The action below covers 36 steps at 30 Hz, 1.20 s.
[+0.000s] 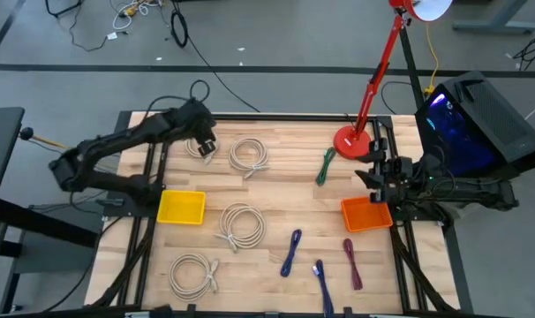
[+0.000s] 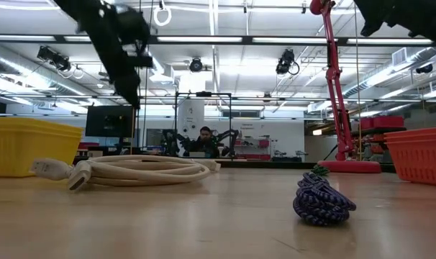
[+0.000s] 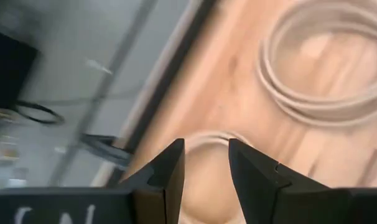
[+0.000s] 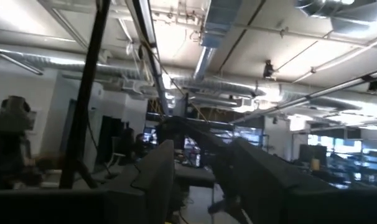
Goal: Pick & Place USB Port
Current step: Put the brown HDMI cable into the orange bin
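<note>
White cable coil (image 1: pixel 199 147) near the table's far edge, under the open, empty left tool (image 1: pixel 206 146).

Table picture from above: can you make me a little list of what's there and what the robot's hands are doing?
white cables: four coils, two at the back
colored cables: green, two blue, one maroon
bins: yellow bin on the left, orange bin on the right
left hand: open, over a white coil
right hand: open, holding nothing, above the orange bin
</note>
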Each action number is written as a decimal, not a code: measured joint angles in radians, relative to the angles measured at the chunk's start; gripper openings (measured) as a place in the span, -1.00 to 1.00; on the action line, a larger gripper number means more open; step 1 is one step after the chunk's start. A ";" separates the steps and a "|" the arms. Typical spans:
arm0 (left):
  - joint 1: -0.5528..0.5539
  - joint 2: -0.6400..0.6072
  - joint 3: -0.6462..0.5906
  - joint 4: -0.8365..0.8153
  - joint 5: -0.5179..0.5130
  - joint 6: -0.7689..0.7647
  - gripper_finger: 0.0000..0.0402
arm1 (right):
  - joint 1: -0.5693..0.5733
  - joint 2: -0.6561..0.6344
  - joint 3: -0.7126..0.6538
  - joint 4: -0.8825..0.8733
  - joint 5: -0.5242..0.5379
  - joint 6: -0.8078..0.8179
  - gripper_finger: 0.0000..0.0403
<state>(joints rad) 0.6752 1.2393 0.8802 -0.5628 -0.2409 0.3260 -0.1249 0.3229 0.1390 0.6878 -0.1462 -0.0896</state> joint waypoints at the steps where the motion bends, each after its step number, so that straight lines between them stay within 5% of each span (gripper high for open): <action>1: 0.030 0.028 -0.005 0.003 0.042 0.001 -0.35 | 0.000 0.000 0.000 -0.001 -0.003 0.003 -0.14; 4: 0.106 0.107 -0.006 -0.001 0.144 0.002 -0.35 | 0.000 0.000 0.000 -0.006 -0.003 0.001 -0.14; 14: 0.186 0.286 -0.007 -0.105 0.207 0.020 -0.35 | 0.000 0.000 0.000 -0.007 0.000 -0.027 -0.14; 36: 0.157 0.333 -0.007 -0.188 0.262 0.126 -0.35 | 0.000 0.000 0.002 -0.007 0.024 -0.027 -0.14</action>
<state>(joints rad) 0.8326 1.5726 0.8730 -0.7506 0.0213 0.4517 -0.1246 0.3233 0.1410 0.6804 -0.1223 -0.1169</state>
